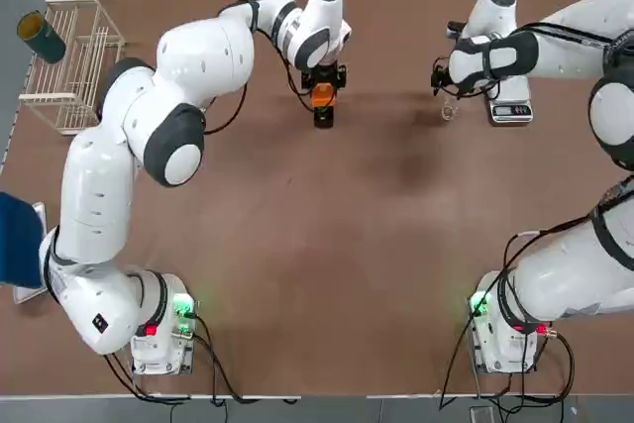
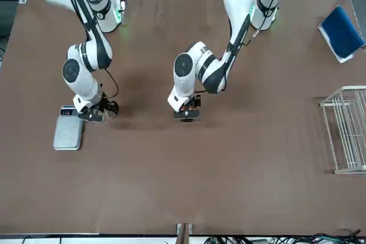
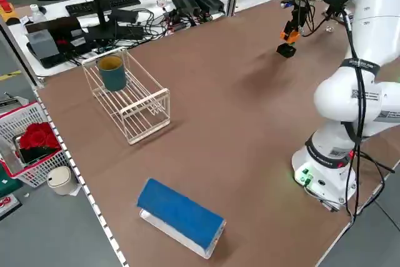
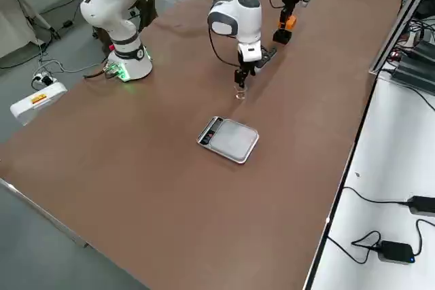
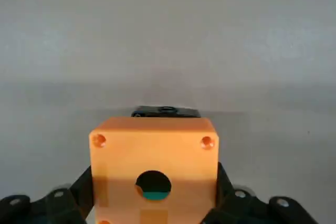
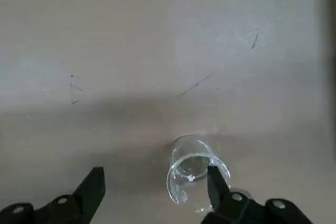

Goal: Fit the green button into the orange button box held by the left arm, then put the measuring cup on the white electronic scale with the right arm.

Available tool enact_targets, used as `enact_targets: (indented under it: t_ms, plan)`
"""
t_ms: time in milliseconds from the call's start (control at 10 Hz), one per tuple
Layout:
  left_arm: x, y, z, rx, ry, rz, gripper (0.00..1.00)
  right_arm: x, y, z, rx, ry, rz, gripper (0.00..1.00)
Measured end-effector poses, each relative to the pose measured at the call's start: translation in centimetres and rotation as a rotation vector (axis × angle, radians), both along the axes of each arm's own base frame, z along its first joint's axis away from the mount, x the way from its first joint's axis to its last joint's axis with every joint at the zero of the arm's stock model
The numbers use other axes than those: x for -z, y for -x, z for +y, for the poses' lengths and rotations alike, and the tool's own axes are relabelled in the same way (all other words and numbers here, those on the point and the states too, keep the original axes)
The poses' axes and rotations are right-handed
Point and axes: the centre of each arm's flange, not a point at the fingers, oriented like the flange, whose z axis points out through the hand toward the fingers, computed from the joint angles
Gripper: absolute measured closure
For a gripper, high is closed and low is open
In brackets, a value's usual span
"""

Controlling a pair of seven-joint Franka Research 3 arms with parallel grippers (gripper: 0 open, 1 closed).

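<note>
Hiding its body, the orange button box [image 5: 153, 169] shows only green button [image 5: 154, 194] colour.

Wire rack [image 1: 69, 61] holding a green cup [image 1: 41, 37] and blue-topped block [image 3: 180, 216] rest well apart from either pincer.

Above the table [image 1: 327, 245], the box [image 1: 323, 95] sits at the far middle in the left gripper [image 1: 324, 98], with the button [image 5: 154, 194] inside its hole. To the robot's right, the cup [image 1: 449, 112] stands just left of the scale [image 1: 511, 112], between the spread fingers of the right gripper [image 6: 152, 182] and close against one of them. A wire basket [image 1: 69, 64] with a can [image 1: 41, 37] in it lies at the far left, and a book [image 3: 181, 216] at the near left edge.
</note>
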Motion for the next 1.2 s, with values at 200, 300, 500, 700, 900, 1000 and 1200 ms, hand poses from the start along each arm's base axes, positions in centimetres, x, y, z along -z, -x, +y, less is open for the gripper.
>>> enact_targets:
  t_ms: [200,300,500,700,900,1000,1200]
  plan:
    - [0.6,0.5,0.1,0.0,-0.009,0.011,0.13,0.6,0.2,0.0,0.001,0.0,0.008,0.15]
    - [0.5,0.6,0.1,0.001,-0.01,0.012,0.13,0.6,0.2,0.0,0.001,0.001,0.009,0.17]
    - [0.6,0.7,0.1,-0.001,-0.011,0.015,0.13,0.9,0.4,-0.2,0.004,0.001,0.009,0.25]
    - [0.5,0.7,0.1,-0.007,-0.011,0.014,0.13,1.5,0.5,-0.2,0.005,-0.001,0.006,0.39]
    - [0.5,0.7,0.1,-0.015,-0.007,0.02,0.13,1.9,0.5,-0.2,0.007,-0.001,0.008,0.43]
    - [0.6,0.7,0.2,-0.023,-0.001,0.027,0.13,1.9,0.5,-0.3,0.007,-0.001,0.006,0.48]
    - [0.5,0.6,0.2,-0.03,0.005,0.032,0.13,1.9,0.4,-0.4,0.011,-0.001,0.006,0.59]
